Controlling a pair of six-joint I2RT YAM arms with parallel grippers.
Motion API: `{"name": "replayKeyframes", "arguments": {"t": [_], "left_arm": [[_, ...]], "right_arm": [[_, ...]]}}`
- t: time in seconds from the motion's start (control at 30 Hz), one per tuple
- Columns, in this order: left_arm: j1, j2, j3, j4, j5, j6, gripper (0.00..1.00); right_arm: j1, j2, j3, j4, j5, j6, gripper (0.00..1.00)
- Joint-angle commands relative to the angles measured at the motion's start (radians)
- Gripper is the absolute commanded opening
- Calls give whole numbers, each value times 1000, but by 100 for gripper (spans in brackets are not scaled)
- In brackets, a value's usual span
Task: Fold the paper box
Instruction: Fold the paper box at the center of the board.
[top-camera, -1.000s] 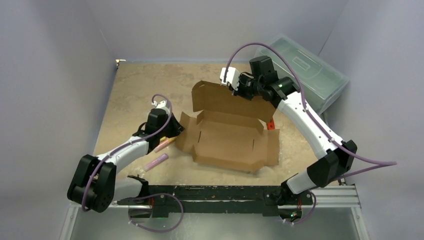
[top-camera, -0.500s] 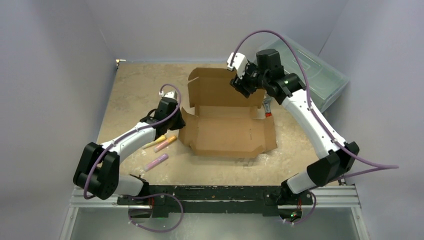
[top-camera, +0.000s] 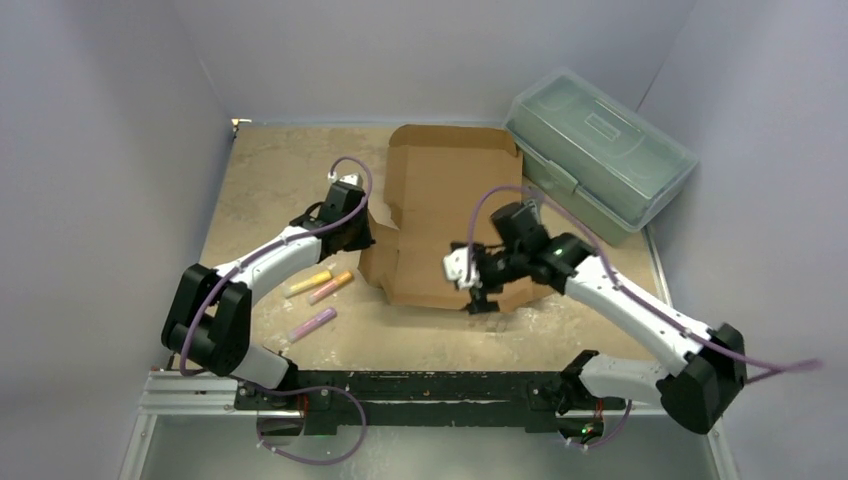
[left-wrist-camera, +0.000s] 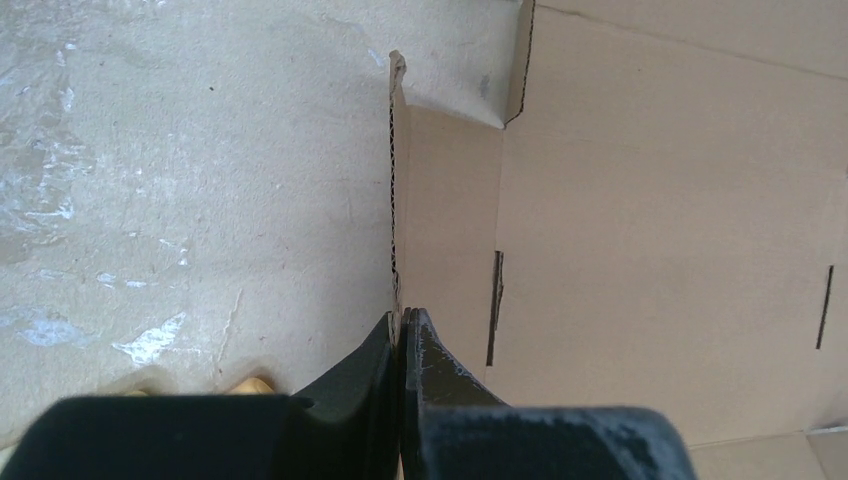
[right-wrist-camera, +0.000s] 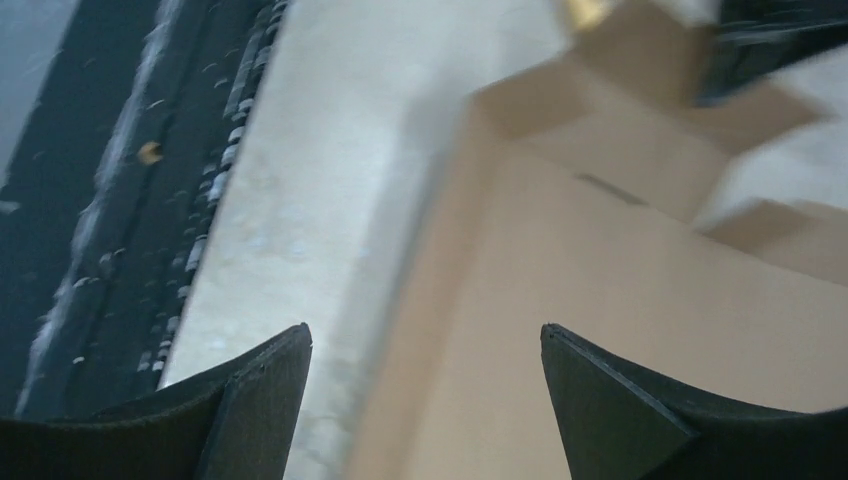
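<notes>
Plain brown corrugated cardboard box (top-camera: 445, 190), still an opened die-cut sheet, lies mid-table on the mottled tan tabletop (top-camera: 265, 175), lid panel toward the far side. Left gripper (left-wrist-camera: 402, 325): fingers pinched on the edge of the upright left side flap. Right gripper (right-wrist-camera: 425, 335): fingers spread wide, holding nothing, over the sheet's near edge. Translucent grey-green plastic toolbox (top-camera: 600, 150) stands far right. Three coloured marker pens (top-camera: 330, 288) lie beside the left arm.
</notes>
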Motion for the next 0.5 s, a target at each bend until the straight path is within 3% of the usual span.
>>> {"name": "replayKeyframes", "arguments": {"t": [0.0,0.2,0.47], "left_arm": [[-6,19,66,-18,-7,16,1],[-6,32,73,-13,7,8,1],[-4,31,64,-7,17,7,1]], "right_arm": [[146,17,-160,223,131,34,87],[209,45,-262,410,225,98,85],[223,131,-285,532,280,189,73]]}}
